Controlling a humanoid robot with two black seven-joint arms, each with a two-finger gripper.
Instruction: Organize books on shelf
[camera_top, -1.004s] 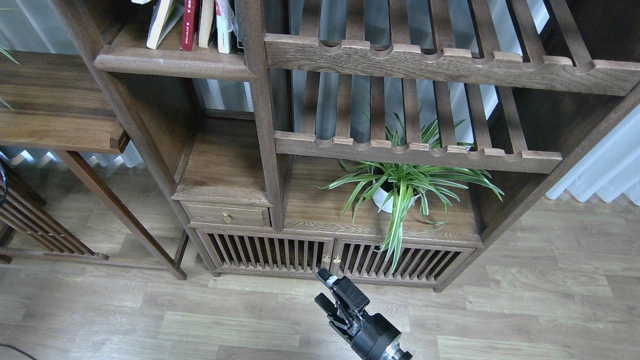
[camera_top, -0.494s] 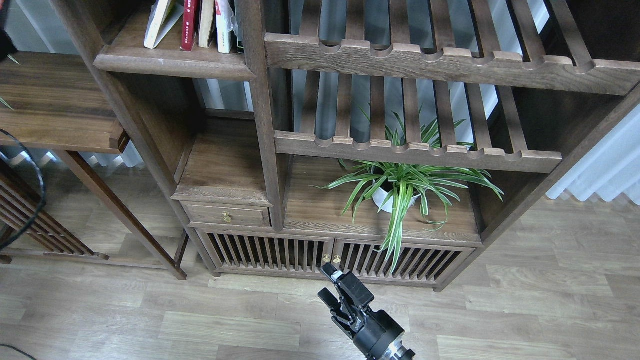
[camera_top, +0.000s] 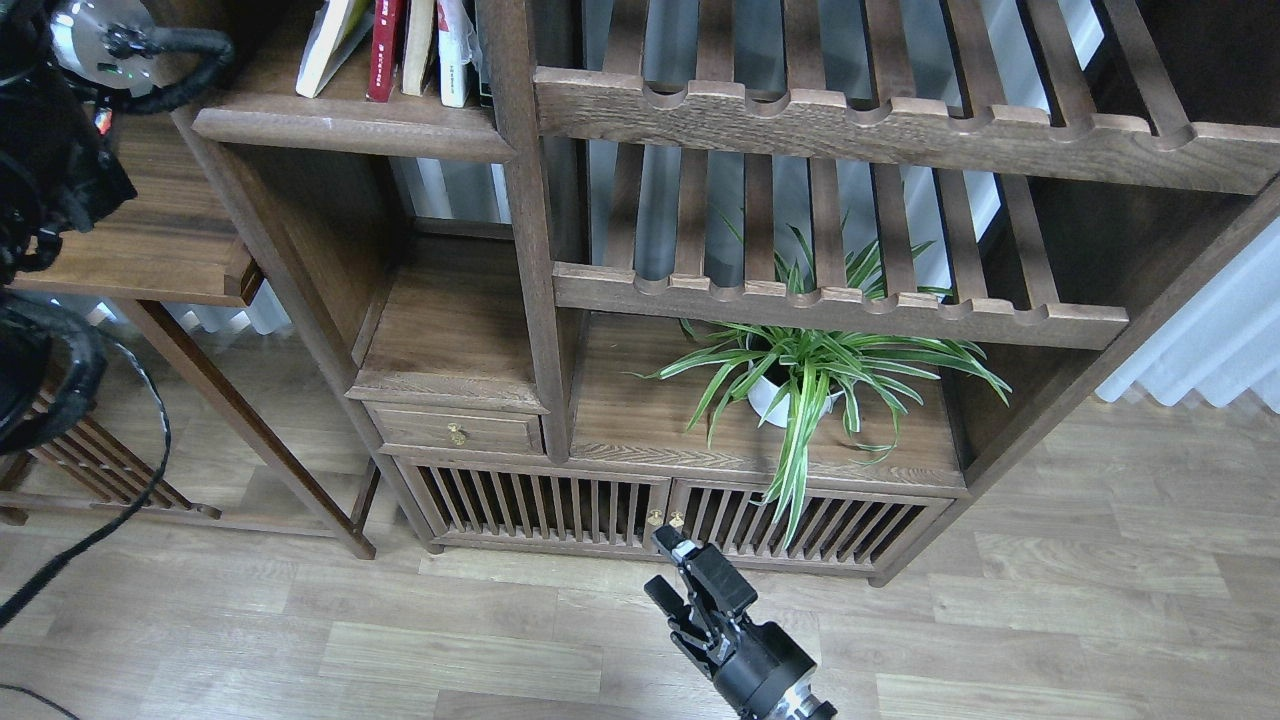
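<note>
A row of books (camera_top: 400, 45) is seen standing on the solid dark-brown shelf (camera_top: 350, 125) at the far upper left of the bookcase: a pale one leaning left, a dark-red spine, a cream one and a white one, their tops cut off by the frame's edge. The right gripper (camera_top: 672, 570) is held low over the floor in front of the slatted cabinet doors (camera_top: 560, 505), well apart from the books, its two fingers parted with nothing between them. The left arm (camera_top: 60, 120) is seen at the left edge, near the shelf; its jaws cannot be made out. A spider plant (camera_top: 800, 375) is set in the lower right compartment.
</note>
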